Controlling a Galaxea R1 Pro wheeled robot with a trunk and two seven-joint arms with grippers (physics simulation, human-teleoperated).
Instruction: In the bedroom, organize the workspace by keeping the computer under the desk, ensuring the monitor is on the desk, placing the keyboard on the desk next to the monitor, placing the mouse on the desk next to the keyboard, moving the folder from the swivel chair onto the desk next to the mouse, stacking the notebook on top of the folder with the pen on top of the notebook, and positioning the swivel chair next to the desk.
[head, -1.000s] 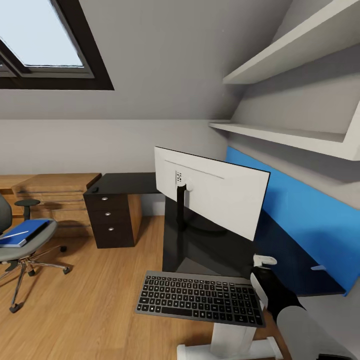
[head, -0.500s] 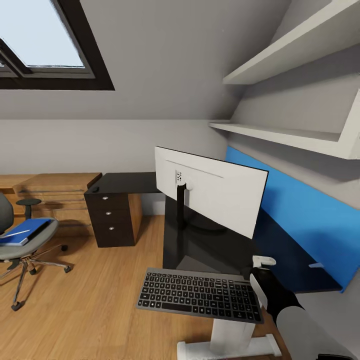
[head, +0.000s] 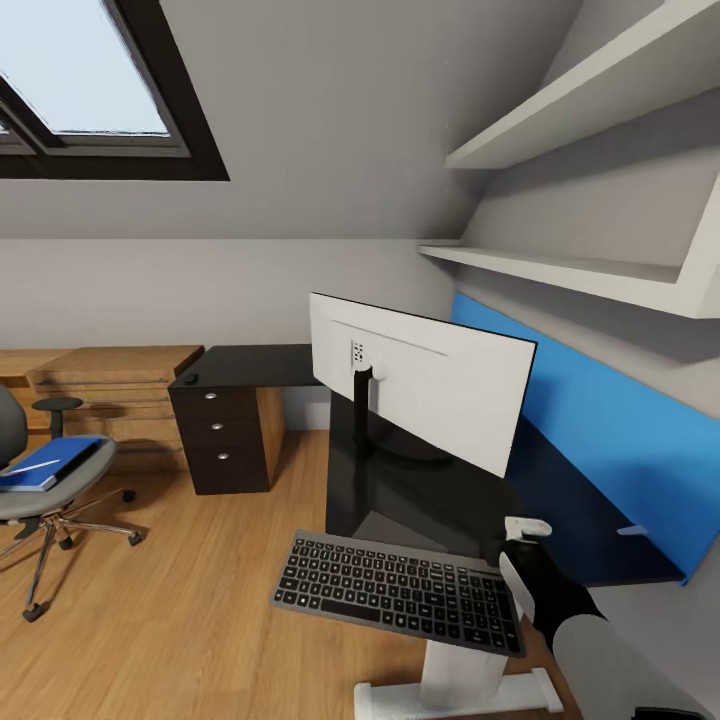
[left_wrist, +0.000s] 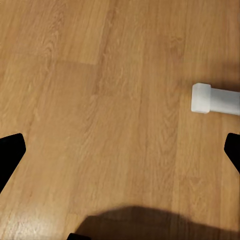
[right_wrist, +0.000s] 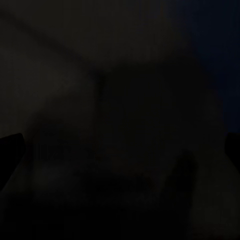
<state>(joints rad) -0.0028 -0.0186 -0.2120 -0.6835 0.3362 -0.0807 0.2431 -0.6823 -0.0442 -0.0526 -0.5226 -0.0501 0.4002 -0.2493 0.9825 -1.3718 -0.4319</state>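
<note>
keyboard (head: 400, 592): slim grey frame, black keys | desk (head: 430, 490): glossy black | left gripper (left_wrist: 120, 150): wide; right gripper: state unclear

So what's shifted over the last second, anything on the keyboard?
The keyboard has turned slightly, its right end dropping lower at the near edge of the desk, by the right arm's wrist. The monitor, swivel chair, folder and pen kept their places.

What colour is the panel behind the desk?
Bright blue back panel, behind the glossy black desk; clearest in the head view.
</note>
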